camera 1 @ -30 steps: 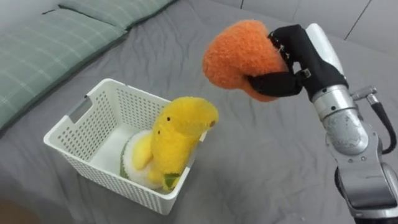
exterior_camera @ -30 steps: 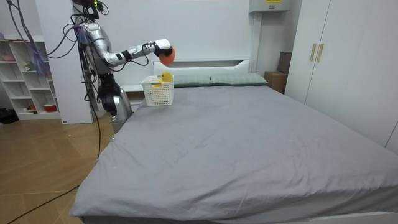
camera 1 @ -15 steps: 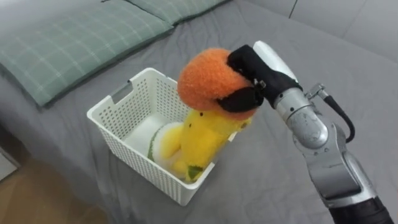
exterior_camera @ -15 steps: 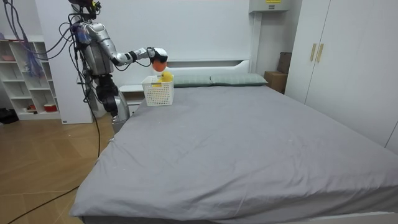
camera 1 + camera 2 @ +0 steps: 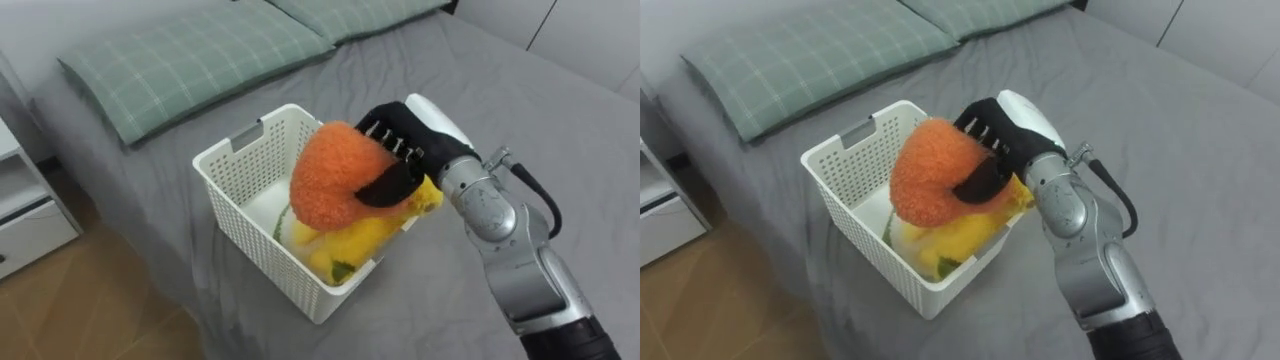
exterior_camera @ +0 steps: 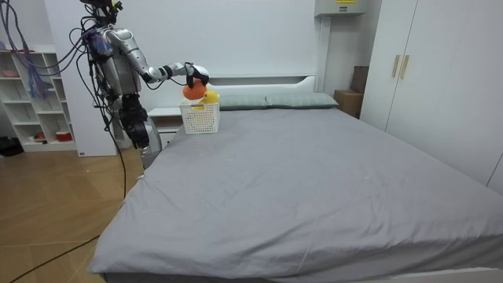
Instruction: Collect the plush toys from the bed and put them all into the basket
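Your right hand [image 5: 408, 138] is curled round the orange plush toy [image 5: 328, 185], fingers over its top and thumb tucked under its side, so the grip is closed on it. The toy hangs over the open top of the white basket [image 5: 258, 240], low enough to touch the yellow plush toy [image 5: 368, 232] that lies inside and pokes out over the rim on the right. The basket stands on the grey bed [image 5: 540, 110], near its edge at the head end. Just off that edge on your left is a white nightstand [image 5: 25, 215] on a wooden floor [image 5: 110, 310]. Beyond the basket lie two green checked pillows [image 5: 190, 55]. In the room view you stand at that corner of the bed, arm stretched over the basket, with a white wardrobe [image 6: 440, 71] far across the room.
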Available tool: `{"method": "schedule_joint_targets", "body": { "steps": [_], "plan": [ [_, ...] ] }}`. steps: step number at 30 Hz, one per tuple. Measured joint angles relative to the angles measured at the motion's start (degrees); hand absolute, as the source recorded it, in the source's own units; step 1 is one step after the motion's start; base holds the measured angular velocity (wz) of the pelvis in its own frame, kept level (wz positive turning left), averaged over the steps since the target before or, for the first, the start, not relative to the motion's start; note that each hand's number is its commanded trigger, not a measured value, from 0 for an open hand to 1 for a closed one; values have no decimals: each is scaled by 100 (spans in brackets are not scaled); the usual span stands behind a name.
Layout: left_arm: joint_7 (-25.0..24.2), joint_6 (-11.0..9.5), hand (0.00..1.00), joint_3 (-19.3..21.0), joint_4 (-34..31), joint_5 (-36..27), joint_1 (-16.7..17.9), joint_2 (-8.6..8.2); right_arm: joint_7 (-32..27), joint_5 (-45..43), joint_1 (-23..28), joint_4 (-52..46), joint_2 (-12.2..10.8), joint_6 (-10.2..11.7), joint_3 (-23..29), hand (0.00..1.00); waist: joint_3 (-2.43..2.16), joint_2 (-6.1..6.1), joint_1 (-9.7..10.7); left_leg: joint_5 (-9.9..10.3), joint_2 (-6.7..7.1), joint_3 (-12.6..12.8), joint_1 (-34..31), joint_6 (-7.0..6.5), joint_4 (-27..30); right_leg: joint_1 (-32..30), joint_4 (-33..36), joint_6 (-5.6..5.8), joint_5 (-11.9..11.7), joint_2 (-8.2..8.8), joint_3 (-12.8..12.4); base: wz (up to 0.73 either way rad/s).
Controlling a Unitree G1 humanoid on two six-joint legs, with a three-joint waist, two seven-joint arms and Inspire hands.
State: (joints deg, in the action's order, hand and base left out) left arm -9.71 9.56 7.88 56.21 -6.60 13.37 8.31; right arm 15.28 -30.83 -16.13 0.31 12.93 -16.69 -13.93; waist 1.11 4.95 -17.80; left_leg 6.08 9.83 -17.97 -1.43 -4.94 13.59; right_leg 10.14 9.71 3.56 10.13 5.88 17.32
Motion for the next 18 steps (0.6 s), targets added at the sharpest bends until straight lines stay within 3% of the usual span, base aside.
{"method": "schedule_joint_targets", "body": {
  "steps": [8,18],
  "plan": [
    [0,50,0,0,1,-5,-3,15,-9,-17,4,188,1,-49,-3,0,-18,26,4,-25,-5,-8,7,14,-2,-9,-9,1,3,-8,10,1],
    [0,50,0,-14,19,-17,-40,23,-23,-77,5,364,5,-41,-18,0,-9,-2,24,-30,-13,35,53,18,-6,-21,-12,-4,7,-4,-20,-2]
  ]
}}
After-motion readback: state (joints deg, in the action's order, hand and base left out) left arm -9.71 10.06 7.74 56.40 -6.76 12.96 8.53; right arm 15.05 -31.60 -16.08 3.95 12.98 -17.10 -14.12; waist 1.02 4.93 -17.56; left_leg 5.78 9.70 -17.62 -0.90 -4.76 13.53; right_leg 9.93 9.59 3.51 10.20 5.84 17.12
